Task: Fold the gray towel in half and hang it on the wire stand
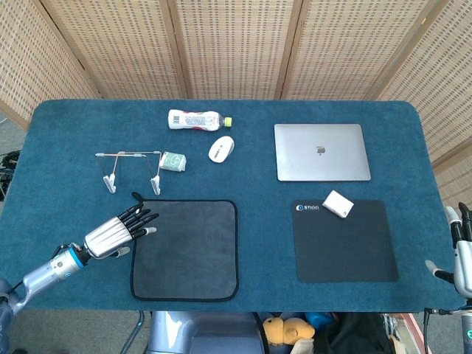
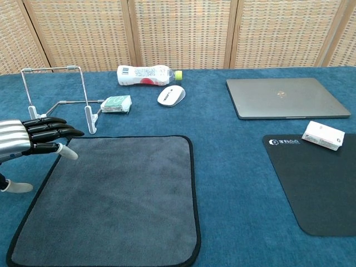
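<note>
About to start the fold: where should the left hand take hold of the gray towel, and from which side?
Probably the far-left corner of the gray towel, by its small hanging loop. It lies flat, so only edges offer a pinch, and the left hand hovers open at that edge; come in from the left.
</note>
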### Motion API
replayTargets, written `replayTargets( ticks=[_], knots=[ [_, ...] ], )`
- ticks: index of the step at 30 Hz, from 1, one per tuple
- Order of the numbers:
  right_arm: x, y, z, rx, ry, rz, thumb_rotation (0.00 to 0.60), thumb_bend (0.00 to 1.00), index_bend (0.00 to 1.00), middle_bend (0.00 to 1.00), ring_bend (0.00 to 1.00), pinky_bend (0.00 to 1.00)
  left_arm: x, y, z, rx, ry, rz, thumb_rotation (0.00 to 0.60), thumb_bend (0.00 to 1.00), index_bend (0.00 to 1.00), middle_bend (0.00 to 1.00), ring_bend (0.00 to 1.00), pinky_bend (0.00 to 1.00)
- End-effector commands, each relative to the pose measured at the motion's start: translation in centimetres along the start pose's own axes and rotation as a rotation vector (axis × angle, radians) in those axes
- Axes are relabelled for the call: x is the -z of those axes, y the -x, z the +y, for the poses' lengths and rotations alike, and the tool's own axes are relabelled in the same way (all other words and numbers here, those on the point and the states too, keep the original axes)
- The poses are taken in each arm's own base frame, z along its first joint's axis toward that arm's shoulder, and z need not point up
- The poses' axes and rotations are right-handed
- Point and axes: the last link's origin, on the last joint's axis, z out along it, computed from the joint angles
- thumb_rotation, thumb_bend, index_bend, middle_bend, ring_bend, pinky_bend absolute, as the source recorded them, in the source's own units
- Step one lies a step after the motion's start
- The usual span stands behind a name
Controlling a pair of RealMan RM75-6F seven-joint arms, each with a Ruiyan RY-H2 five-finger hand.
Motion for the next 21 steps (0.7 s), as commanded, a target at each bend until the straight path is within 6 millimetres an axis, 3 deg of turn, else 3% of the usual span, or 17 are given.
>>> replayTargets(
  ticks=[1, 21],
  knots=[
    [0.0, 0.0, 0.0, 0.000, 0.001, -0.001, 0.600, 0.00, 0.00, 0.00, 0.00, 0.00, -0.2, 0.3, 0.1, 0.008, -0.007, -0.010, 0.600, 0.22, 0.23, 0.00, 0.00, 0.00],
    [-0.1, -0.1, 0.1, -0.011, 0.005, 0.000, 0.600, 0.00, 0.00, 0.00, 0.00, 0.00, -1.4, 1.0, 0.7, 0.007, -0.010, -0.028, 0.600, 0.27, 0.23, 0.00, 0.00, 0.00]
  ],
)
